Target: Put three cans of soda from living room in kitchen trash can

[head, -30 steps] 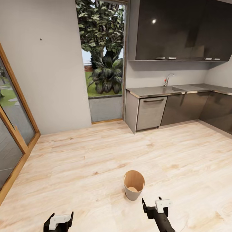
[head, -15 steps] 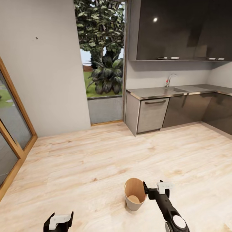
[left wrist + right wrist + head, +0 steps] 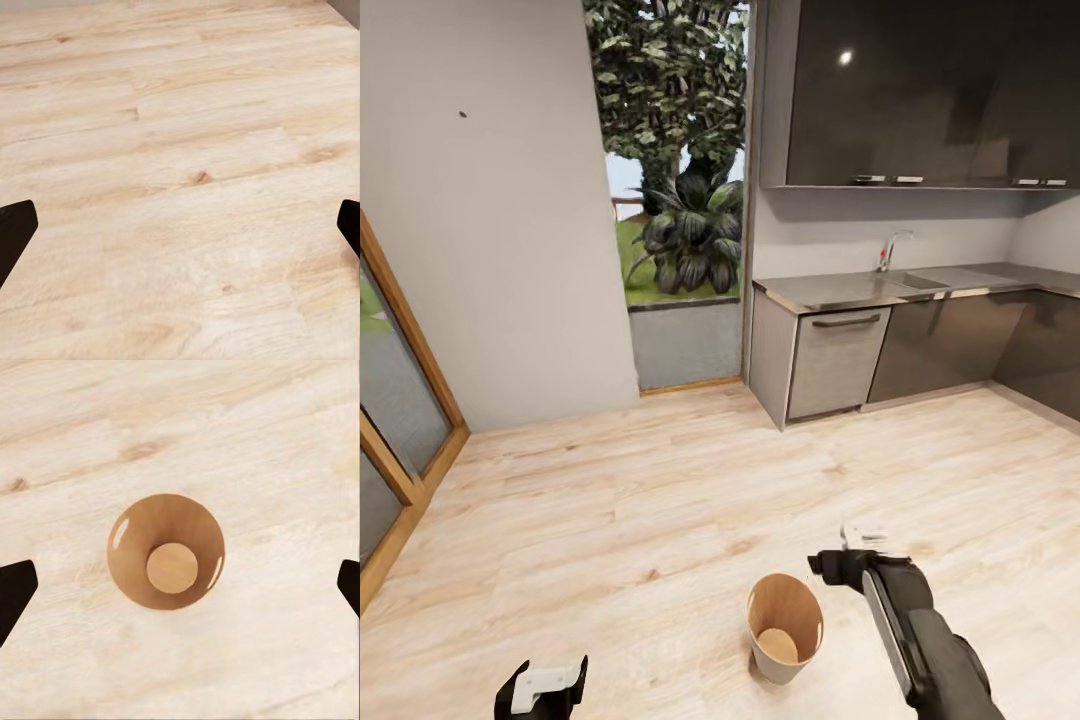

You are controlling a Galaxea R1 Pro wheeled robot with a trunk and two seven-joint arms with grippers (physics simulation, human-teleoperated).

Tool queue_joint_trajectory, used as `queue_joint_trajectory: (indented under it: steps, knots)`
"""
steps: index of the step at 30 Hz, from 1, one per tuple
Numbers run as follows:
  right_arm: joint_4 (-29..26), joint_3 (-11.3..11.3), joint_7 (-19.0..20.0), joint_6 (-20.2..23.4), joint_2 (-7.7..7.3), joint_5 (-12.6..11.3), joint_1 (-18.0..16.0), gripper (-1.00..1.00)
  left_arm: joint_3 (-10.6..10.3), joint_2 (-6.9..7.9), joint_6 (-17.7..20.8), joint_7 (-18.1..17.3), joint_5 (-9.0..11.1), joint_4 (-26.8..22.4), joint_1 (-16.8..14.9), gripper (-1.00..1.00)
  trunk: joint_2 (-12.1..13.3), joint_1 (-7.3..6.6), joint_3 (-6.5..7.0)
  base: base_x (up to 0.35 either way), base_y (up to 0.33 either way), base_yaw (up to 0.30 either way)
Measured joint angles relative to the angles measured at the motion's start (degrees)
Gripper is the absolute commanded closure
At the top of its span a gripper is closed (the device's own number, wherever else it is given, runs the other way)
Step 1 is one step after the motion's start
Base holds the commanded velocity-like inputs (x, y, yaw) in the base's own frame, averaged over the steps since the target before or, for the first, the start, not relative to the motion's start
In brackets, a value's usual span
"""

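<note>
The right gripper (image 3: 847, 562), fingers spread and empty, hovers at the tash can's (image 3: 785, 640) 1 o'clock; descending carelessly could topple it.

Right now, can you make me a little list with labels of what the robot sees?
room: kitchen, wooden floor, grey counter under dark cabinets
bin: tash can standing upright on the floor
inside bin: nothing, bare orange-brown bottom
right gripper: raised over the floor just past the bin, jaws wide apart, holding nothing
left gripper: low near the floor, jaws wide apart, holding nothing
soda cans: none visible
</note>
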Motion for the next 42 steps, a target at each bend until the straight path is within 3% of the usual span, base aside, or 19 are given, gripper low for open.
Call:
queue_joint_trajectory:
  steps: [1,3,4,8,11,16,17,26,31,39,42]
  knots:
    - [9.8,-1.8,0.2,5.6,-0.35,0.1,-7.2,-1.0,0.0,0.01,0.0,0.0,0.0,0.0,0.0,-1.0,0.0,0.01,0.0,0.022,0.0,0.0]
    - [18.4,-2.7,0.2,7.9,-0.89,0.0,-13.0,-1.0,0.0,0.02,0.0,0.0,0.0,0.0,0.0,-1.0,0.0,0.0,0.0,0.014,0.0,0.0]
    - [30.5,-3.4,0.3,9.4,-2.41,0.3,-19.6,-1.0,0.0,0.03,0.0,0.0,0.0,0.0,0.0,-1.0,0.0,0.0,0.0,0.007,0.0,0.0]
    - [49.8,-3.9,0.3,9.4,-4.65,0.3,-29.1,-1.0,0.0,0.0,0.0,0.0,0.1,0.0,0.0,-1.0,0.0,0.0,0.0,0.004,0.0,0.0]
    - [56.3,-4.1,0.0,9.4,-6.13,0.5,-33.4,-1.0,0.0,-0.03,0.0,0.0,0.0,0.0,0.0,-1.0,0.0,0.0,0.0,0.001,0.0,0.0]
    - [60.0,-4.1,-0.4,9.4,-7.22,0.5,-36.8,-1.0,0.0,-0.04,0.0,0.0,0.1,0.0,0.0,-1.0,0.0,0.0,0.0,0.0,0.0,0.0]
    - [61.6,-4.1,-0.5,9.4,-7.56,0.6,-38.8,-1.0,0.0,-0.04,0.0,0.0,0.1,0.0,0.0,-1.0,0.0,0.0,0.0,0.0,0.0,0.0]
    - [63.4,-4.1,-0.6,9.4,-7.68,0.5,-42.7,-1.0,0.0,-0.05,0.0,-0.1,0.1,-0.1,0.0,-1.0,0.0,0.0,0.0,0.0,0.0,0.0]
    - [63.6,-4.1,-0.6,9.4,-7.54,0.6,-43.4,-1.0,0.0,-0.04,0.0,0.0,0.1,-0.1,0.0,-1.0,0.0,0.0,0.0,0.0,0.0,0.0]
    - [63.6,-4.0,-0.7,9.4,-7.09,0.6,-43.7,-1.0,0.0,-0.05,0.0,0.0,0.1,-0.1,0.0,-1.0,-3.2,1.75,-1.44,0.0,0.0,0.0]
    - [63.6,-3.9,-2.7,9.4,-7.01,0.6,-43.7,-1.0,0.0,-0.05,0.0,-0.1,0.1,-0.1,0.0,-1.0,-4.4,2.41,-1.97,0.0,0.0,0.0]
